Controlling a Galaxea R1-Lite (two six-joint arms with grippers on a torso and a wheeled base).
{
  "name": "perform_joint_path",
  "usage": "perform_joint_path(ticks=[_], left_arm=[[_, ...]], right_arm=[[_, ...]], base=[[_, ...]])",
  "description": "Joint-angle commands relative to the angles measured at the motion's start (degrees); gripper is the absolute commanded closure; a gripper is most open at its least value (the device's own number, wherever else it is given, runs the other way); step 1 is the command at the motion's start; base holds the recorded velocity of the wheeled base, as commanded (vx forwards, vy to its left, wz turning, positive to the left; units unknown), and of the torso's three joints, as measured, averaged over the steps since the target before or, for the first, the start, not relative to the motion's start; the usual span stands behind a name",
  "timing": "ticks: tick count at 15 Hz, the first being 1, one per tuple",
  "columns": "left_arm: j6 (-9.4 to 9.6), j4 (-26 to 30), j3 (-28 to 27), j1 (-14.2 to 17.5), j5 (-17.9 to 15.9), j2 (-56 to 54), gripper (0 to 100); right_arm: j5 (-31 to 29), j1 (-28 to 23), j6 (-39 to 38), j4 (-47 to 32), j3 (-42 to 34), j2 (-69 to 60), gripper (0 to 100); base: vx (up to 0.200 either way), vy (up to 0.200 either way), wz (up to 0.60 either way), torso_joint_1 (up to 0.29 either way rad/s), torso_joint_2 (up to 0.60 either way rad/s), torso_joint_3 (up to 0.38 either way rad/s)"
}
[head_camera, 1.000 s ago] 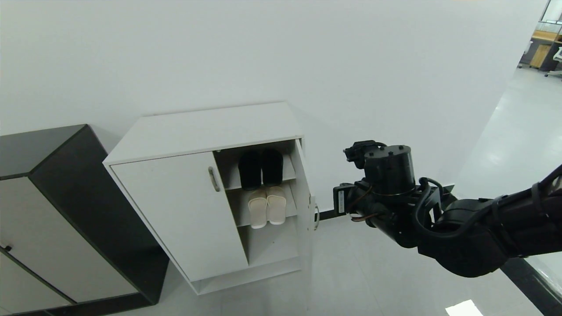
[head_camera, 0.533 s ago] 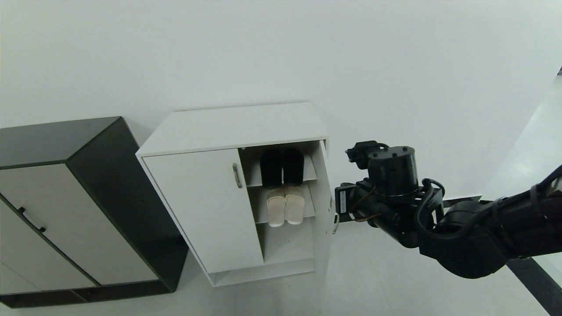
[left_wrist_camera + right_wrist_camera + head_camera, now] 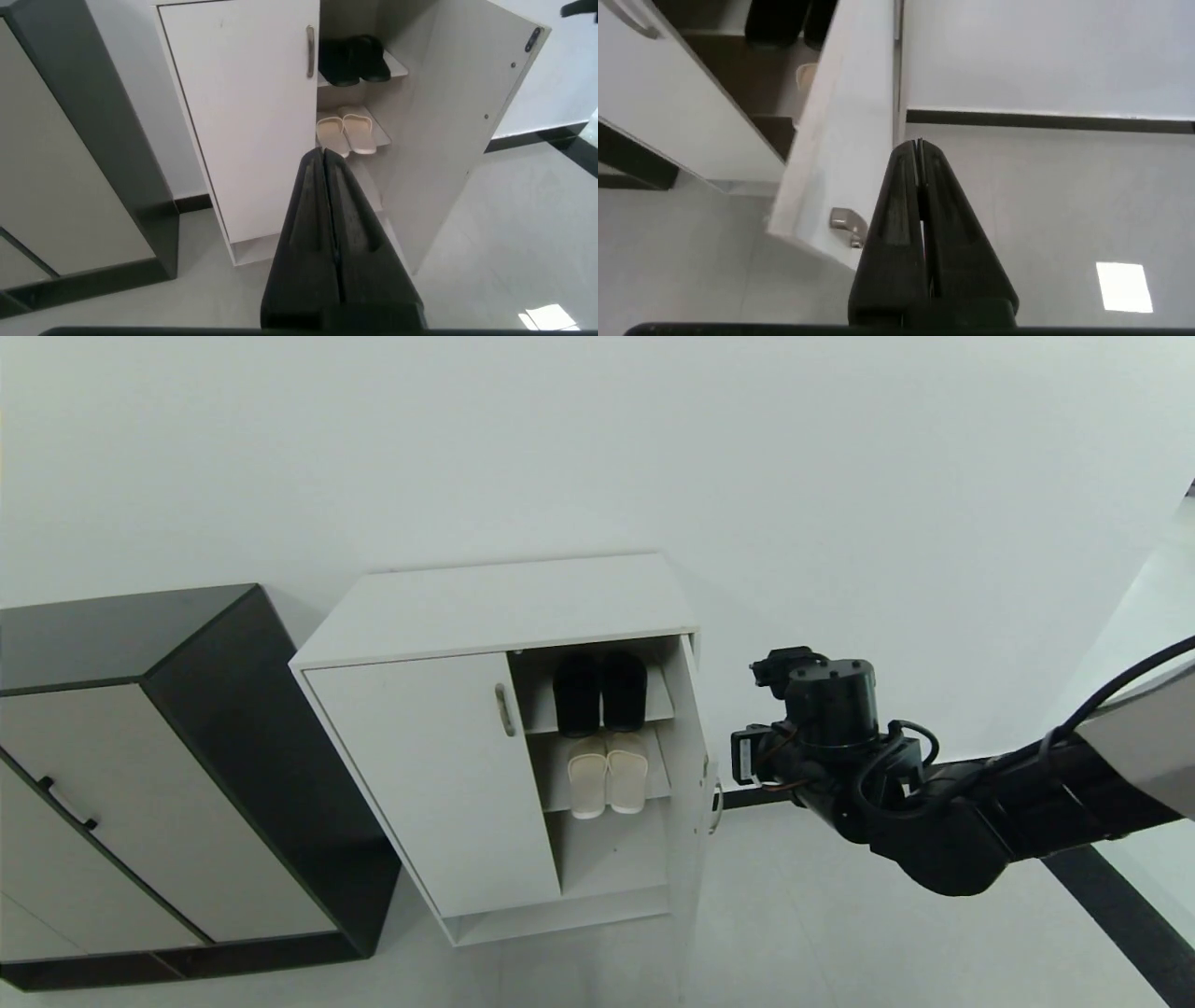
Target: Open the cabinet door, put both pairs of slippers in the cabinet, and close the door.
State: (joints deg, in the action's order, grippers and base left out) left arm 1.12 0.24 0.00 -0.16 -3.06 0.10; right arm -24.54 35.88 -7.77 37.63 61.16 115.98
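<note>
The white cabinet (image 3: 495, 607) stands against the wall with its right door (image 3: 693, 775) swung open, edge-on to the head view. Black slippers (image 3: 598, 692) lie on the top shelf and cream slippers (image 3: 609, 772) on the shelf below. My right arm's wrist (image 3: 826, 709) hangs just right of the open door, near its handle (image 3: 716, 807). My right gripper (image 3: 920, 149) is shut and empty, its tip by the door's outer face (image 3: 836, 140) above the handle (image 3: 845, 222). My left gripper (image 3: 324, 154) is shut and empty, well back from the cabinet, facing the cream slippers (image 3: 352, 133).
A dark cabinet with pale doors (image 3: 140, 709) stands close on the white cabinet's left. A black baseboard (image 3: 1106, 896) runs along the floor at the right. Pale floor (image 3: 803, 933) lies open in front of the cabinet.
The head camera swung, so the whole scene shifted right in the picture. Since half a second ago my right arm has moved slightly to the right beside the open door. The door and slippers kept still.
</note>
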Motion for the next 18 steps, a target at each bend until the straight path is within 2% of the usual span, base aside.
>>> perform_joint_path(ticks=[1, 6, 9, 12, 16, 18], left_arm=[[0.02, 0.02, 0.00, -0.02, -0.02, -0.01, 100], [0.02, 0.02, 0.00, -0.02, -0.02, -0.01, 100], [0.02, 0.02, 0.00, -0.02, -0.02, -0.01, 100], [0.02, 0.02, 0.00, -0.02, -0.02, -0.01, 100], [-0.07, 0.02, 0.00, -0.02, -0.02, -0.01, 100], [-0.07, 0.02, 0.00, -0.02, -0.02, -0.01, 100]], right_arm=[[0.02, -0.19, 0.03, 1.39, 1.68, 4.52, 100], [3.45, 1.92, -0.50, 1.48, 2.56, 5.66, 100], [5.03, 5.17, -1.99, 4.64, 1.95, 5.40, 100], [5.20, 5.96, -2.08, 5.43, 0.54, 4.34, 100], [11.36, 7.63, -3.31, 5.43, -1.75, 2.06, 100], [11.53, 8.24, -3.48, 5.35, -2.45, 1.26, 100]], base=[[0.000, 0.000, 0.00, 0.000, 0.00, 0.000], [0.000, 0.000, 0.00, 0.000, 0.00, 0.000], [0.000, 0.000, 0.00, 0.000, 0.00, 0.000], [0.000, 0.000, 0.00, 0.000, 0.00, 0.000], [0.000, 0.000, 0.00, 0.000, 0.00, 0.000], [0.000, 0.000, 0.00, 0.000, 0.00, 0.000]])
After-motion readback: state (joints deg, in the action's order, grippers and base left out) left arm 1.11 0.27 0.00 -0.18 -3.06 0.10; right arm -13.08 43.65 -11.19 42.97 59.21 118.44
